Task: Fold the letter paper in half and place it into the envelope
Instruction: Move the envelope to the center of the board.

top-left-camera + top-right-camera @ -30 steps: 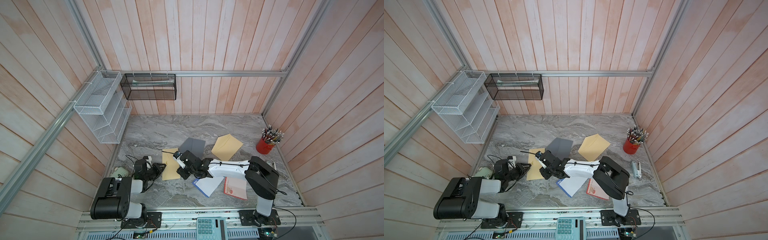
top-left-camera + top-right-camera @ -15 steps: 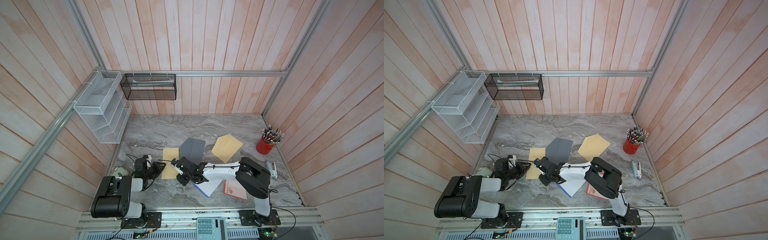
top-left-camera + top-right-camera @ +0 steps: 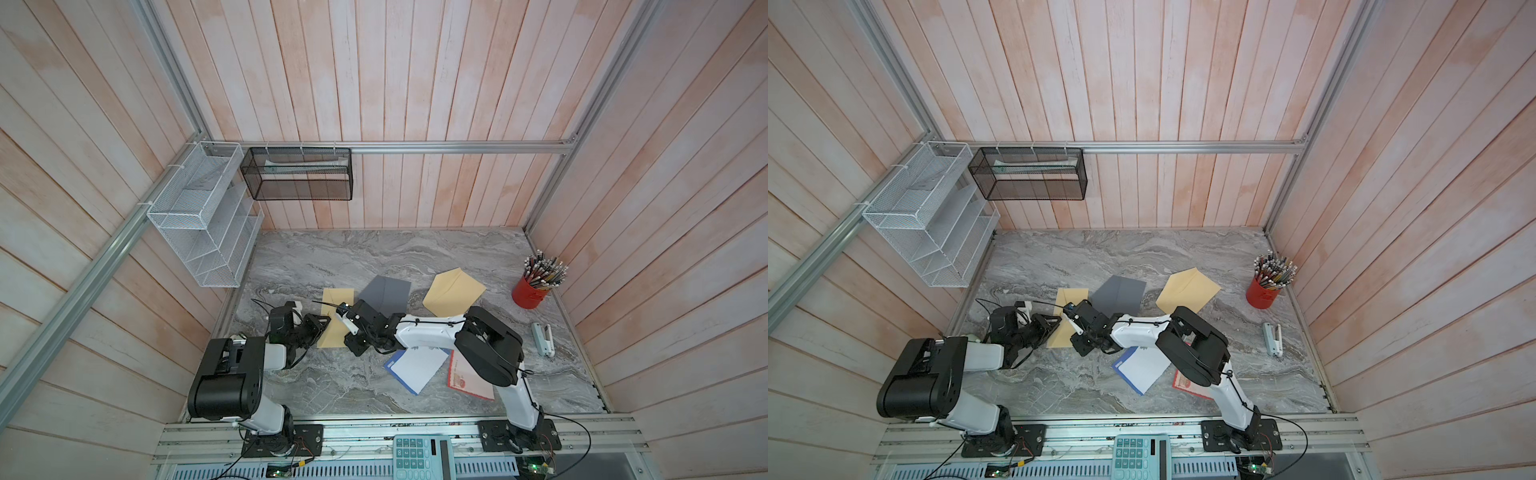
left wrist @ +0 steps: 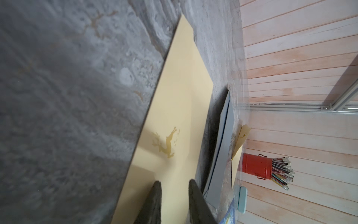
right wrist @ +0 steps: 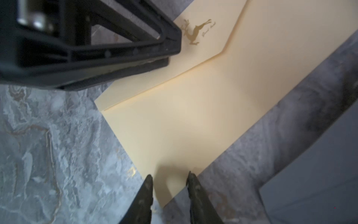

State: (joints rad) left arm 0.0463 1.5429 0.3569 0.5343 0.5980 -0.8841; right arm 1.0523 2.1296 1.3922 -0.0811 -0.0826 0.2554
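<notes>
Both pairs of your jaws stand a little apart, and neither is clamped on anything. In its wrist view the right gripper [image 5: 169,180] has its two dark tips straddling one corner of the cream envelope [image 5: 193,116], with the paper showing in the gap between them. The left gripper [image 4: 175,186] has its tips low over the same envelope. I cannot tell whether they press on it. From the right wrist you see those left jaws over the flap side, right beside the gold deer emblem [image 5: 193,32].

In both top views the envelope lies flat on the bench [image 3: 374,257] between your two arms. The left jaws meet it from the left and the right jaws from the right, and its near and far ends both show. A grey envelope [image 3: 386,293], with its flap open, lies flat just beside the cream one on the right. A strip of bare bench separates them, and neither pair of jaws touches the grey envelope.

The bench is grey marble-patterned.

- A second cream envelope [image 3: 453,297] lies further right.
- A red cup of pencils [image 3: 530,293] stands near the right wall.
- A small white object [image 3: 542,338] lies nearer you than the cup.
- A white page on blue backing [image 3: 415,368] lies under the right arm.
- A red-bordered sheet [image 3: 469,382] lies beside that page.

Pale wooden planks wall the cell. A white wire rack [image 3: 199,224] hangs on the left wall and a black mesh basket [image 3: 299,174] hangs on the back rail. A calculator [image 3: 419,457] sits on the front frame.
</notes>
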